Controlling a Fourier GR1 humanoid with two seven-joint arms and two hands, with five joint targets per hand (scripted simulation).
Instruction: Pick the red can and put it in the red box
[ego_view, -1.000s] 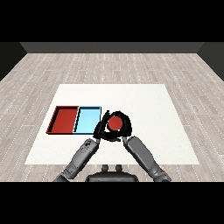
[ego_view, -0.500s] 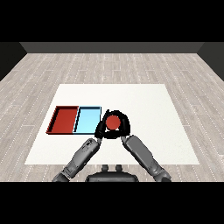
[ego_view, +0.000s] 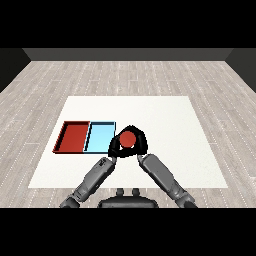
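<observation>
Looking from the robot's side: both grey forearms angle in and meet at the red can. Right hand has fingers curled round the can. Left hand sits against the can's other side; can't tell how its fingers are set. Can sits just right of the light blue tray, at its right edge. Red tray touches the blue one's left side. All on the white table.

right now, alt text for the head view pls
A round red can is held in the black right hand, with the black left hand close beside it. Just left lie a light blue tray and a red tray on the white table.
</observation>
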